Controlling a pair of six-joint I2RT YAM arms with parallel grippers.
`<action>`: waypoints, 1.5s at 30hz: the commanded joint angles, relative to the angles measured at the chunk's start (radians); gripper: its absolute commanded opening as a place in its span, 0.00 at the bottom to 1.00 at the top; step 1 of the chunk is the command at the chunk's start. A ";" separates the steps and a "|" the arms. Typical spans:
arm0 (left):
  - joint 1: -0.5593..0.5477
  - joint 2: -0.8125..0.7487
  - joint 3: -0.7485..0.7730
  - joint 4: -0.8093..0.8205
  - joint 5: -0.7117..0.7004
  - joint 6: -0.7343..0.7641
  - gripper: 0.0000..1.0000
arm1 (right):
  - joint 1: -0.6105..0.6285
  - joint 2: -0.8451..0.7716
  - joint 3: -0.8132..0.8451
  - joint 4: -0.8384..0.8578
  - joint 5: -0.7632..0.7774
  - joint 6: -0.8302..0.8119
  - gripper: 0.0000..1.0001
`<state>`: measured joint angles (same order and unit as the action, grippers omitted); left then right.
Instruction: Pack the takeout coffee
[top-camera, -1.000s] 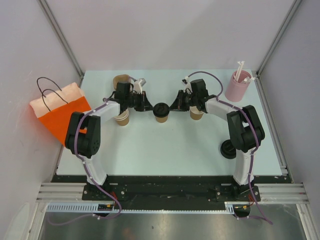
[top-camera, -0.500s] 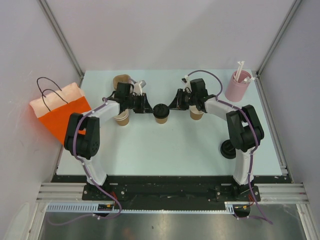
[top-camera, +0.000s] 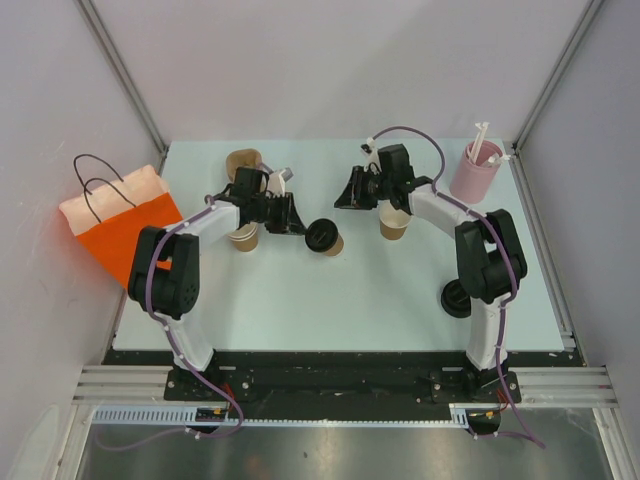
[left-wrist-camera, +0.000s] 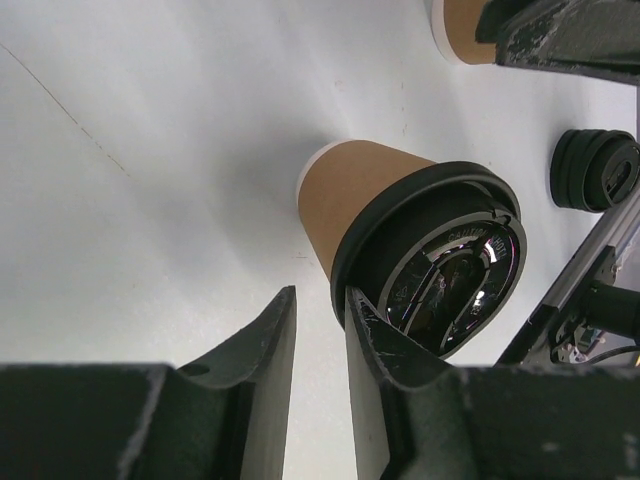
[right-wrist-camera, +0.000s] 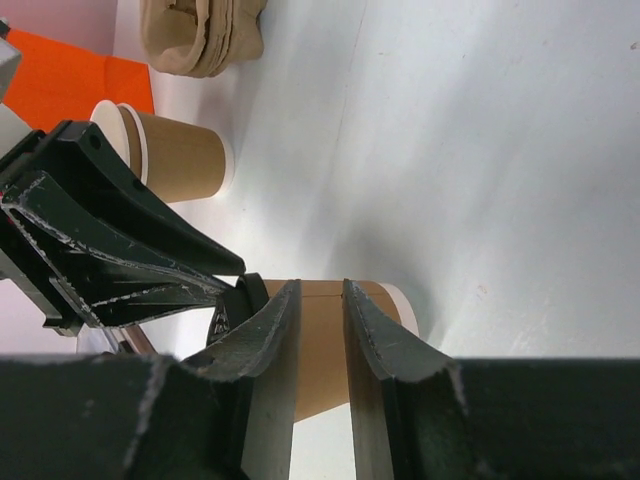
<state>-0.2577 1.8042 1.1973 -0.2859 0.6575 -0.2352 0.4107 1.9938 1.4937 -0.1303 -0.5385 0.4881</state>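
One takeout coffee cup (top-camera: 325, 239), tan with a black lid, sits tilted at mid-table, its lid turned toward my left gripper (top-camera: 296, 224). In the left wrist view the cup (left-wrist-camera: 360, 195) lies just beyond the open jaws, and one fingertip (left-wrist-camera: 352, 300) is at the lid's rim. My right gripper (top-camera: 347, 196) hovers behind the cup, jaws slightly apart with nothing between them; the cup (right-wrist-camera: 320, 345) shows beyond them. A stack of lidless tan cups (top-camera: 243, 237) (top-camera: 393, 226) stands under the left arm and a single one under the right arm.
An orange bag (top-camera: 115, 228) lies at the left edge. The brown pulp tray (top-camera: 243, 160) is at the back left, and the pink cylinder with straws (top-camera: 472, 172) at the back right. A loose black lid (top-camera: 455, 298) lies by the right arm's base.
Both grippers have opened and let go of the lidded cup. The right gripper pulled back and away; the cup slid toward the near side and now tilts.
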 joint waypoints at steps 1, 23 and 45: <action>-0.003 -0.039 0.036 -0.024 0.017 0.013 0.31 | -0.009 0.029 0.043 -0.043 0.017 -0.020 0.28; -0.041 -0.051 0.122 -0.035 0.001 0.002 0.34 | -0.053 -0.050 0.020 -0.115 0.080 -0.048 0.35; -0.048 0.060 0.229 -0.048 -0.018 0.030 0.35 | 0.030 -0.245 -0.164 -0.282 0.011 -0.132 0.47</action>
<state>-0.2989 1.8530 1.4010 -0.3382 0.6476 -0.2272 0.4416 1.7741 1.3422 -0.4088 -0.5041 0.3565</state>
